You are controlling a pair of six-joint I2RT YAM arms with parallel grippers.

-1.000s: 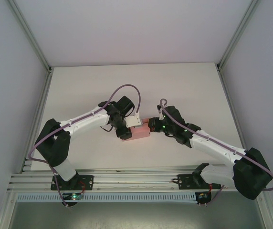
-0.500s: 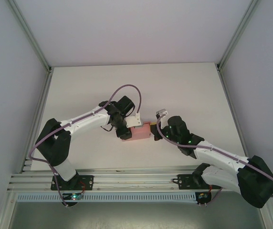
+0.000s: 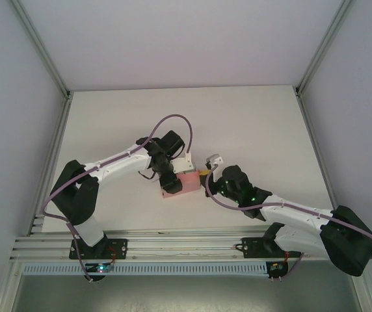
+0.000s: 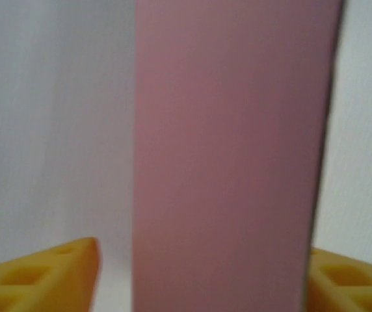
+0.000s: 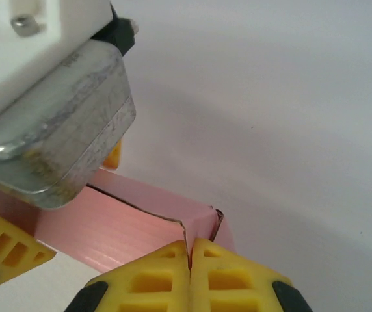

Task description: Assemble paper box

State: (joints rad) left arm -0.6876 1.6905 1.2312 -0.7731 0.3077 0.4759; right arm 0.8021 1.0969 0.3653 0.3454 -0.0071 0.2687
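the left jaws have just let go: a second ago they were closed across the paper box (image 3: 185,183), and now they stand spread with the box between them. in the left wrist view a strip of bare surface (image 3: 257,117) shows between one side of the box and the yellow pad (image 4: 46,279) there. the opposite pad (image 4: 348,286) sits just beside the other edge. the right jaws are pressed together with nothing between them, and their fingertips (image 5: 153,279) are set against the near end corner of the box, where a dark seam (image 5: 202,224) marks a flap not quite flush. over the same second the right arm has swung round lower and closer in, and the box has slid a little toward the left jaws and turned slightly. the box looks fully formed and seems to lie on the surface by itself, so the folding is probably almost done. the shut right jaws look placed to nudge that last end flap home, though with the left side loose the box could skid away from the push.
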